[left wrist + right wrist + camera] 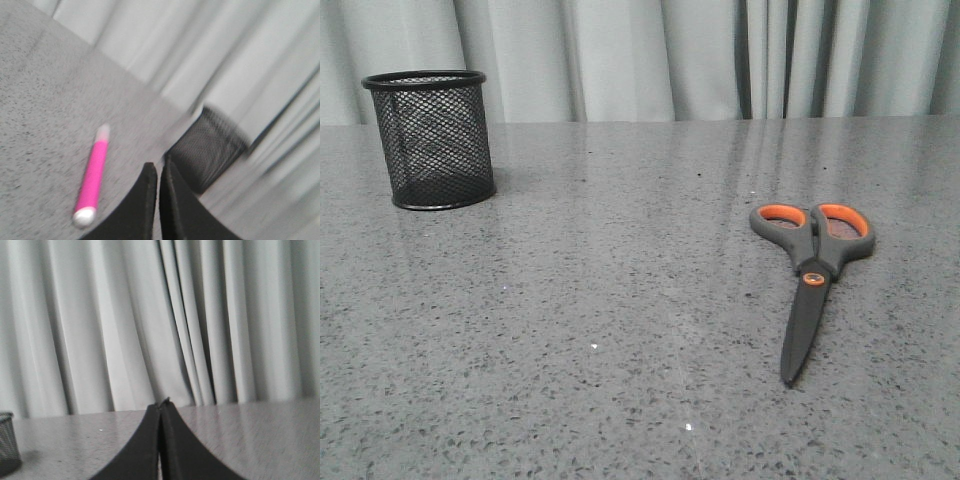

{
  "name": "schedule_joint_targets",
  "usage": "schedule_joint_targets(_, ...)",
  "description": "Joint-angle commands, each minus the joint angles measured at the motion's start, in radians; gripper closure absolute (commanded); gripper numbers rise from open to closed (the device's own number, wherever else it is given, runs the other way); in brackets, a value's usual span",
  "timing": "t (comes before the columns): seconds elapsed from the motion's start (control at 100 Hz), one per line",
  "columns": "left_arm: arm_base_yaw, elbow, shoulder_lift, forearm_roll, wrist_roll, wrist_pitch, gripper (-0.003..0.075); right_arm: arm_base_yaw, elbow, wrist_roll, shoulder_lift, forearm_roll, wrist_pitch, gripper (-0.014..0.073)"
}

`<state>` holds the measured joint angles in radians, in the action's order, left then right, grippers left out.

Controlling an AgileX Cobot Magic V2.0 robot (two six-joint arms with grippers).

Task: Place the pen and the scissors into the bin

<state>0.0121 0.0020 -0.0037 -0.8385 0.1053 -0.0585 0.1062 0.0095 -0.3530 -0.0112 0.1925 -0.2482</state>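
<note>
The scissors lie flat on the grey table at the right, handles away from me, blades closed and pointing toward me. The black mesh bin stands upright at the far left; it also shows in the left wrist view and at the edge of the right wrist view. The pink pen lies on the table in the left wrist view only, apart from the bin. My left gripper is shut and empty, above the table between pen and bin. My right gripper is shut and empty, above the table.
Pale grey curtains hang behind the table's far edge. The speckled grey tabletop spreads between the bin and the scissors. Neither arm shows in the front view.
</note>
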Motion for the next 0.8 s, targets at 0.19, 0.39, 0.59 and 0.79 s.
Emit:
schedule_joint_targets(0.19,0.012,0.014,-0.033,-0.325,-0.003,0.058,0.0727,-0.005,-0.07,-0.081,-0.009,-0.135,0.086,0.0662)
schedule_joint_targets(0.39,0.012,-0.177,0.045,0.048,-0.003,-0.127,0.04,-0.002,-0.28,-0.075,0.131,-0.145,0.389,0.0523)
schedule_joint_targets(0.59,0.012,-0.445,0.373,0.218,-0.003,-0.375,0.0424,-0.002,-0.486,-0.056,0.388,-0.145,0.583,0.0265)
schedule_joint_targets(0.79,0.012,-0.753,0.767,0.458,-0.041,-0.667,0.0452,0.017,-0.589,-0.005,0.54,-0.145,0.663,0.0265)
